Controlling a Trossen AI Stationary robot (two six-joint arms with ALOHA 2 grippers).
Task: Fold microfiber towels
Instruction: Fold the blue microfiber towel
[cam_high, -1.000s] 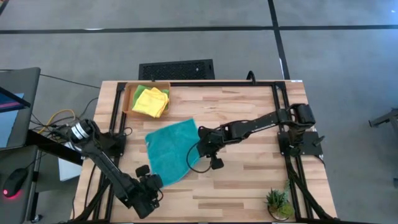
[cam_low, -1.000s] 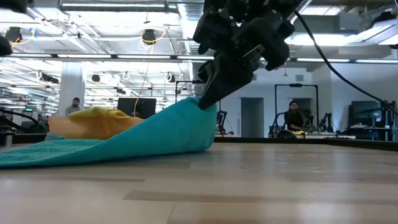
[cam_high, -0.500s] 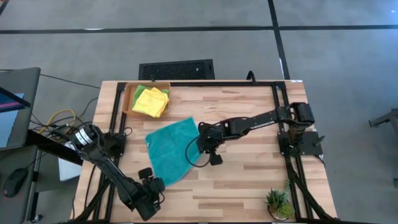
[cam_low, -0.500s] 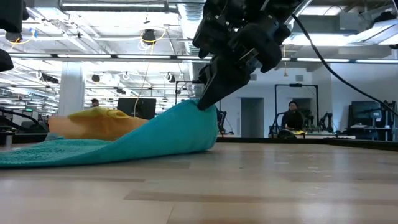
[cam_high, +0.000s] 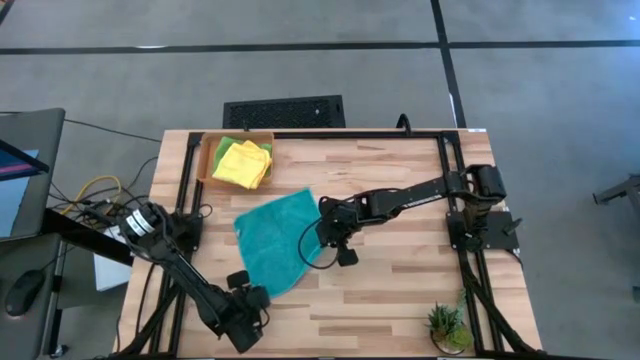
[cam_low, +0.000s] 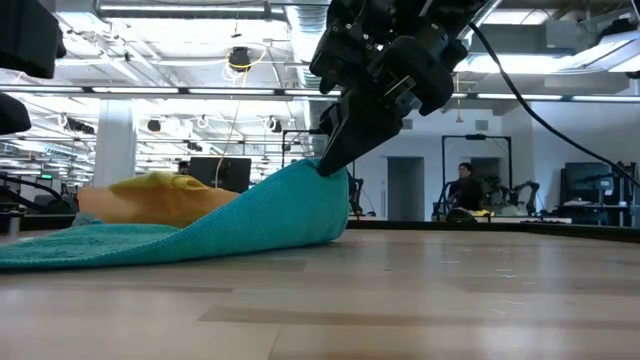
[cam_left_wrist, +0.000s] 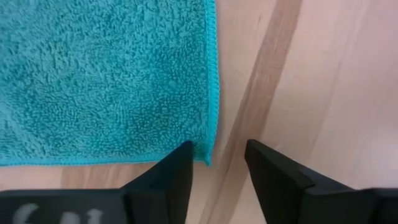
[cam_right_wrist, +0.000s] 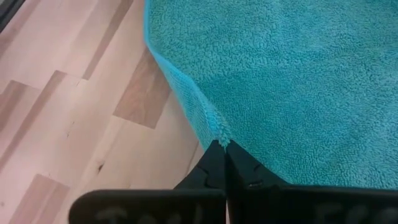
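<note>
1. a pale wooden table (cam_high: 400, 285) fills the middle of the high view, grey floor all around it, and a small potted plant (cam_high: 445, 325) sits at its lower right corner.
2. the teal towel (cam_high: 275, 238) lies spread just left of the centre of the high view, mostly flat on the wood.
3. the right gripper (cam_high: 322, 237) reaches in from the right side of the frame and sits on the towel's right edge; in the right wrist view its fingers (cam_right_wrist: 214, 163) are pinched tight on that teal hem.
4. in the low view that pinched edge is lifted off the table at the centre of the frame, the cloth sloping down to the left until it lies flat.
5. the left gripper (cam_high: 252, 303) is at the lower left of the high view, just at the towel's lower corner; in the left wrist view its fingers (cam_left_wrist: 177, 171) stand apart with the corner of the towel just ahead of them, nothing between them.
6. an orange tray (cam_high: 207, 160) sits at the upper left of the table, well apart from the teal towel, holding the yellow towels (cam_high: 243, 163) with a lime green towel (cam_high: 226, 146) showing beneath them.
7. in the low view a person (cam_low: 463, 188) shows far back on the right of the frame.
</note>
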